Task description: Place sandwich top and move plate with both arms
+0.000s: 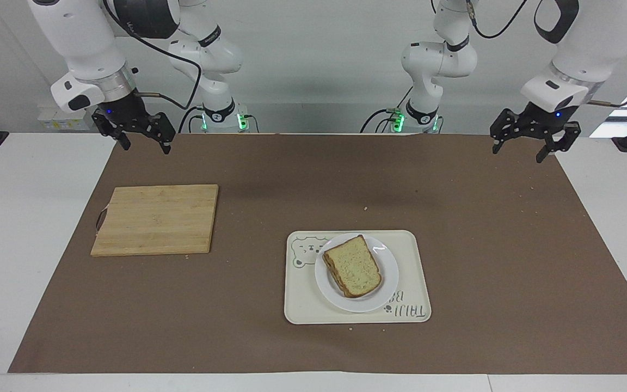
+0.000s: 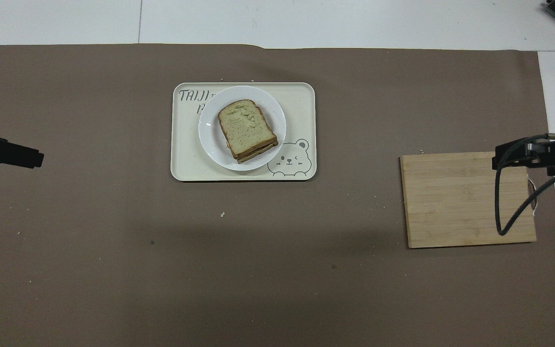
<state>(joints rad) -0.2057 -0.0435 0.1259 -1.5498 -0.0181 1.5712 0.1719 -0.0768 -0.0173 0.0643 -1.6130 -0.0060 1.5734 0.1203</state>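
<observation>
1. The sandwich top [image 1: 352, 264] sits squarely on the stack of bread on the plate [image 1: 388, 291], greenish-tan face up, dark crust showing around its edge.
2. Under it, the edge of a lower slice peeks out on the side toward the right arm's end of the tabletop.
3. The plate rests on the cream tray [image 1: 302, 307], covering part of the lettering printed there; the bear drawing [image 2: 290, 160] is at the tray's corner nearer to the robots, toward the right arm's end.
4. The tray lies on the brown mat [image 1: 509, 261], about mid-tabletop, farther from the robots than the wooden cutting board [image 1: 155, 219].
5. That board lies bare at the right arm's end of the mat, well apart from the tray.
6. Left claw [image 1: 526, 149]: up in the air over the mat's edge at the left arm's end, fingers spread and released, nothing between them.
7. Right claw [image 1: 145, 142]: hanging over the cutting board at the right arm's end, fingers also spread apart, empty.
8. Both claws are well clear of the plate and the sandwich.
9. A few crumbs dot the mat around the tray.
</observation>
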